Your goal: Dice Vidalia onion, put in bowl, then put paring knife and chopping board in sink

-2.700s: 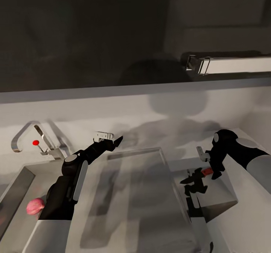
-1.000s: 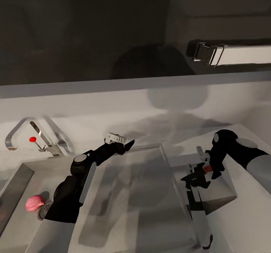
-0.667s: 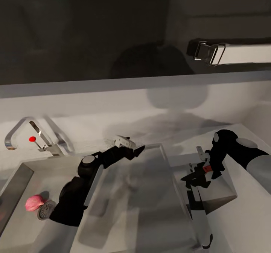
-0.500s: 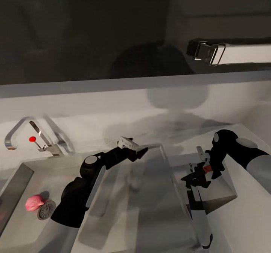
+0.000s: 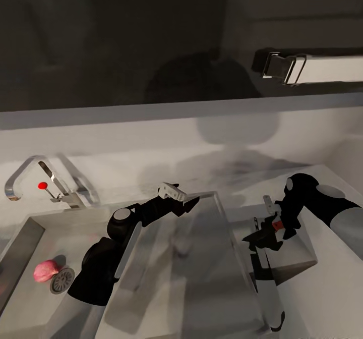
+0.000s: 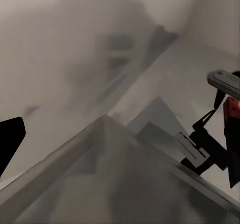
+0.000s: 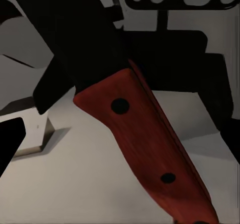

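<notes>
Sink (image 5: 25,303): Risk is low here. The grey basin lies open at the robot's left, under the tap (image 5: 68,200) with its red dot, and holds the onion beside the drain (image 5: 62,280).

Drainboard (image 5: 201,278): The left arm reaches across this flat grey shelf, so a low sweep back towards the basin could scrape it or catch the basin edge.

Left arm (image 5: 108,250): It points away from the onion and has the whole basin to cross. A hurried swing could hit the tap or the sink wall.

Left claw (image 5: 187,205): It hangs over the far end of the drainboard with nothing in it. Whether its fingers are apart or together cannot be told. One black finger (image 6: 7,144) shows in its wrist view.

Right claw (image 5: 275,224): Its fingers stand wide apart around the knife's red handle, above the countertop to the right of the drainboard. Once they close, a loose hold could let the knife twist or drop while the other arm works.

Knife (image 7: 145,134): Its red handle has dark rivets and the blade is dark. It is between the right claw's open fingers, the blade towards the left arm, and the two could clash if that arm drifts right.

Onion (image 5: 46,271): It is small, pink and roundish, and it rests on the sink floor touching or just beside the drain. It looks likely to roll off if nudged or pinched off-centre.
</notes>
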